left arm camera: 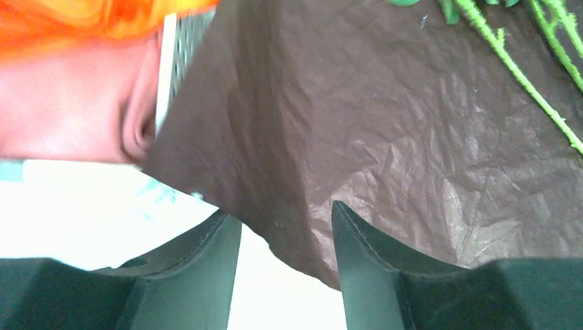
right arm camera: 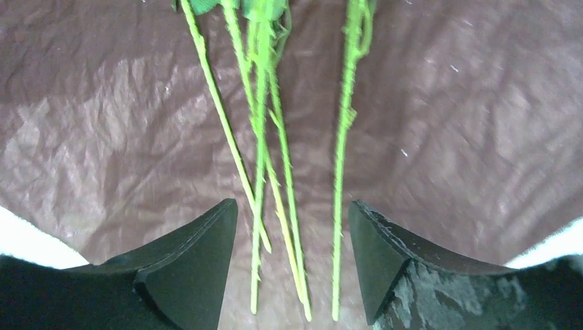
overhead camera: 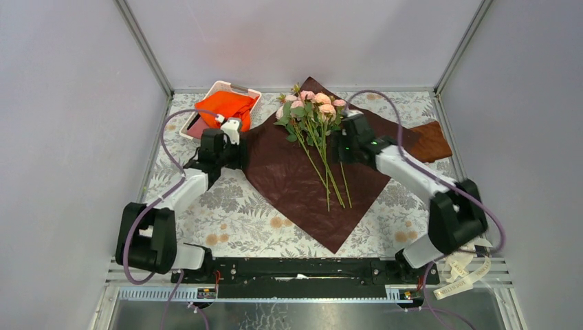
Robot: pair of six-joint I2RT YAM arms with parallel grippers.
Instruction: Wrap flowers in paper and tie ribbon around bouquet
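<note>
Left fingers [left arm camera: 199, 275] parted over paper [left arm camera: 385, 124] edge, right fingers [right arm camera: 185, 275] parted astride flowers' [right arm camera: 261, 137] stems; ribbon [overhead camera: 467, 275] lettering illegible.

The table [overhead camera: 234, 213] wears a pale cover printed with grey leaves and tan blossoms. Towards its far left corner sits a shallow, pale pink tray [overhead camera: 237, 86], set at a slant. A bright orange cloth [overhead camera: 229, 106] is bunched inside it and mounds above the rim. By the right edge, toward the far side, a reddish-brown cloth [overhead camera: 433, 141] lies flat. A black rail [overhead camera: 295, 269] runs along the near edge. Plain grey walls [overhead camera: 69, 103] with slim metal posts close in the left, far and right sides.
</note>
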